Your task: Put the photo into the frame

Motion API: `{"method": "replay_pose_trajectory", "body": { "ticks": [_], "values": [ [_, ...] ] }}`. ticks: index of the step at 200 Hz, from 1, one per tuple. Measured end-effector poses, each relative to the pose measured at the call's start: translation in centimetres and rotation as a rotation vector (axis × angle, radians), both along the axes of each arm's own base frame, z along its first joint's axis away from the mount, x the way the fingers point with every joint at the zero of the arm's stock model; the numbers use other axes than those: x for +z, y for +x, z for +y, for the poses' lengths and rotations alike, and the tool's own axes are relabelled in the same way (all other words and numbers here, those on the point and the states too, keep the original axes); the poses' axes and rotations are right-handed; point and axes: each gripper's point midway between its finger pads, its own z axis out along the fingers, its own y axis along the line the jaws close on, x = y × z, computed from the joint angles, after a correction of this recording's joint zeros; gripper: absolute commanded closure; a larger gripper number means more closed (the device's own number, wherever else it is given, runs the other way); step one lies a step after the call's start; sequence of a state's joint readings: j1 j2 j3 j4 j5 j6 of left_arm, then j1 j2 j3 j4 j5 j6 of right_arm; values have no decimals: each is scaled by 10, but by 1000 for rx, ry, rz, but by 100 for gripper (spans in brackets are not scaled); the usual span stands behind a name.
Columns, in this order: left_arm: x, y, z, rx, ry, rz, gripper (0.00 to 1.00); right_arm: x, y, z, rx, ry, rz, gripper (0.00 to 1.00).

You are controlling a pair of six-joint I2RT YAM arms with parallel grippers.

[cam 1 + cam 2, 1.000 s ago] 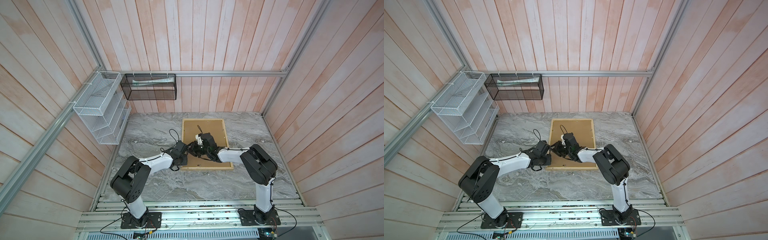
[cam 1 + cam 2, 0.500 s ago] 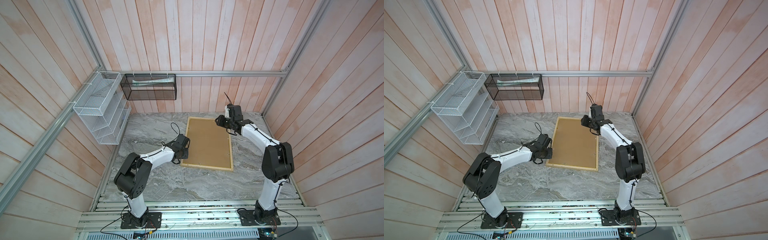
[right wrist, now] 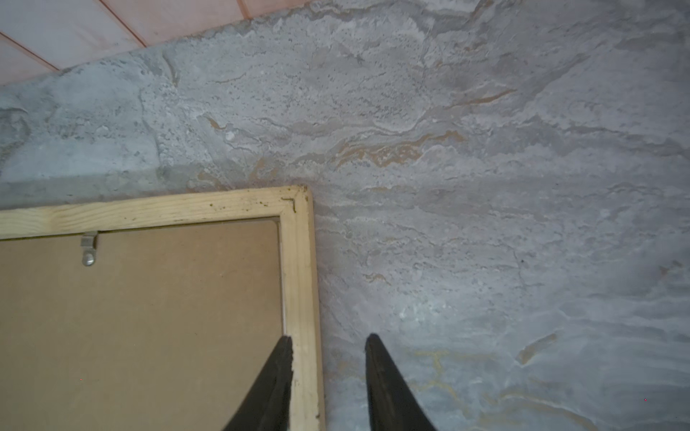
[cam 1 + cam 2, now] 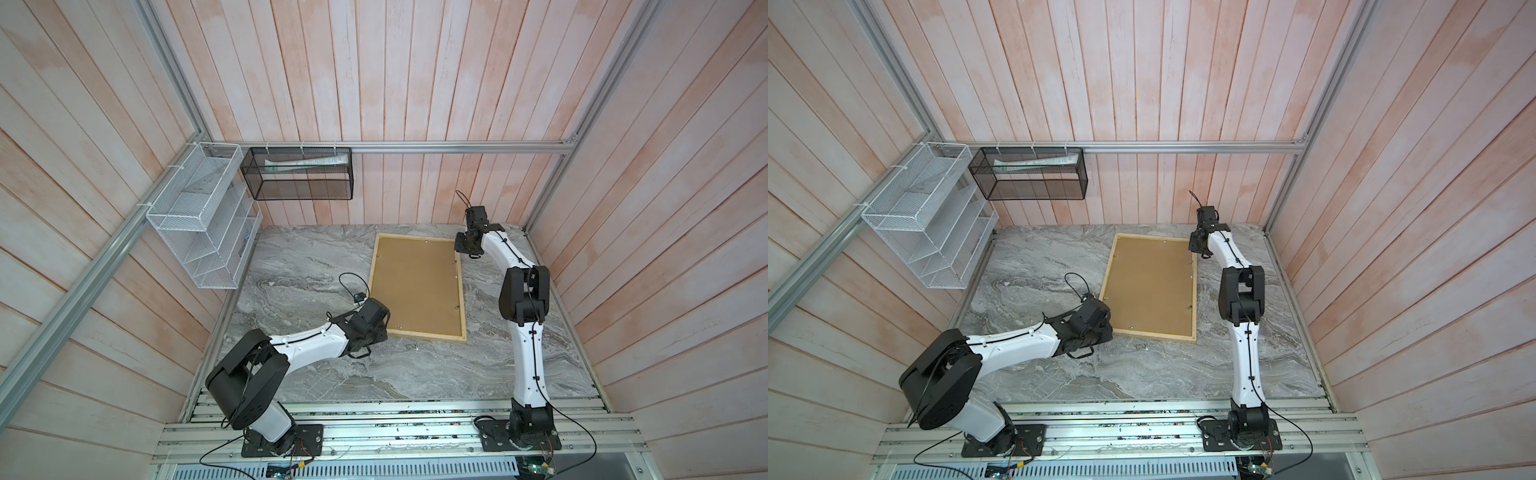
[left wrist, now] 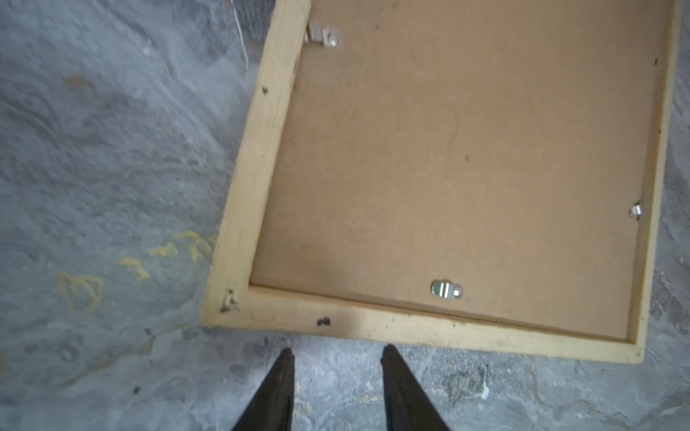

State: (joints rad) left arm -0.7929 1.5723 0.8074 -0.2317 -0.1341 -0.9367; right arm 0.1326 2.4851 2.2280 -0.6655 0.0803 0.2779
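The left pincer (image 5: 338, 356) is spread and empty over the counter (image 5: 112, 149), just off the near left corner of the frame (image 5: 257, 149). The right pincer (image 3: 329, 341), also spread, straddles the frame's side rail by its far right corner, perhaps touching it. The frame lies back-up mid-counter, with the brown backing board (image 5: 448, 149) seated inside.

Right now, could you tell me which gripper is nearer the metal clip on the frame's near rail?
Left. The left gripper is outside the frame's near rail, close to that metal clip; the right gripper straddles the right rail by the far corner.
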Motion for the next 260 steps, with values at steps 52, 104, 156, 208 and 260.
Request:
{"method": "replay_pose_trajectory", "body": {
  "ticks": [52,104,156,208,260],
  "values": [
    [3,-4,-8,48,-57,7,58,-9,-6,2,22,6,45,68],
    [4,-3,-12,43,-70,1,58,-10,-6,5,43,49,51,69],
    [-4,-5,-13,37,-60,17,58,-14,-8,14,77,106,61,69],
    [-10,-7,-17,19,-53,37,57,-21,-8,14,74,116,71,75],
    [-6,3,-28,-12,-40,24,57,-23,-7,11,46,169,75,89]
  ]
}}
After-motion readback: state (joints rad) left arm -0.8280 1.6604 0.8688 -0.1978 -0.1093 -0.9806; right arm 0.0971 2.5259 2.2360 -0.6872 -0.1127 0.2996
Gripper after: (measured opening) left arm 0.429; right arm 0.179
